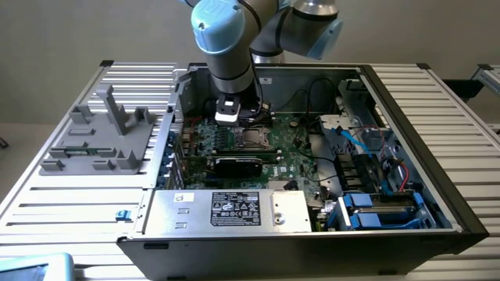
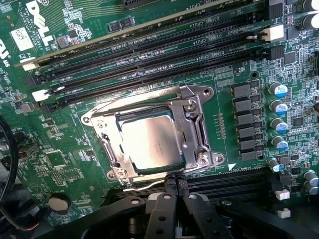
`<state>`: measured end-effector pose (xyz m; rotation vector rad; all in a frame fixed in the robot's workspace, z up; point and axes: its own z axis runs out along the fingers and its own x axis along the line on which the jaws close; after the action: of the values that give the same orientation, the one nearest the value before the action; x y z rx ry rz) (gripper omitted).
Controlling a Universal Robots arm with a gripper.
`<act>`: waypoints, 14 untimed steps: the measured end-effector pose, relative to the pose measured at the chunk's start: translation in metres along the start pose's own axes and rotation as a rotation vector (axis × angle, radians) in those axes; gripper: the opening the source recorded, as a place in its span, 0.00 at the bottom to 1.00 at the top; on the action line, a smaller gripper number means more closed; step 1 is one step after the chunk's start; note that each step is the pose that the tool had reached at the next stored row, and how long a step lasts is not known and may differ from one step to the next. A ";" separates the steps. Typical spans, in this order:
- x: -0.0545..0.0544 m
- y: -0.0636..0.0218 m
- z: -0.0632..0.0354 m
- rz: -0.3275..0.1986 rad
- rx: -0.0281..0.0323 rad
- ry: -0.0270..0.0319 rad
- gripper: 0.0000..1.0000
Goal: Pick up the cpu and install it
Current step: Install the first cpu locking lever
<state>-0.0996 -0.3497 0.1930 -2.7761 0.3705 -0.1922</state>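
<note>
A slatted metal table [image 1: 70,199] carries an open computer case [image 1: 312,249], and a plain pale wall stands behind it. Nearest in the exterior view, along the lower edge of the frame, is the case's dark front wall. Just behind that is a silver power supply box [image 1: 226,211] with a white label. Further in lies the green motherboard [image 2: 65,164], and at the centre of the frame is its socket frame [image 2: 192,124]. The cpu [image 2: 149,144] sits flat inside that frame, shiny top up, square to the opening and enclosed on all sides. The gripper [image 2: 175,185] hangs just above the board beside the socket, its fingers pressed together with nothing between them and not touching the chip. On both sides of the socket run the long memory slots [image 2: 149,55]. Above, at the top of the exterior view, the blue-grey arm [image 1: 226,35] reaches down into the case. At the exterior view's left, a grey fixture [image 1: 102,140] with upright posts rests on the table. As a judgement, picking up and seating the chip look done. Whether the frame's latch is locked cannot be told.
</note>
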 end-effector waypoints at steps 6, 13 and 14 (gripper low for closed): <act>-0.014 0.0012 -0.0095 0.001 0.0055 -0.0015 0.11; -0.023 0.0032 -0.0108 0.000 0.0065 0.0008 0.11; -0.024 0.0033 -0.0108 0.000 0.0065 0.0011 0.11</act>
<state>-0.1250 -0.3494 0.1998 -2.7697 0.3696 -0.1947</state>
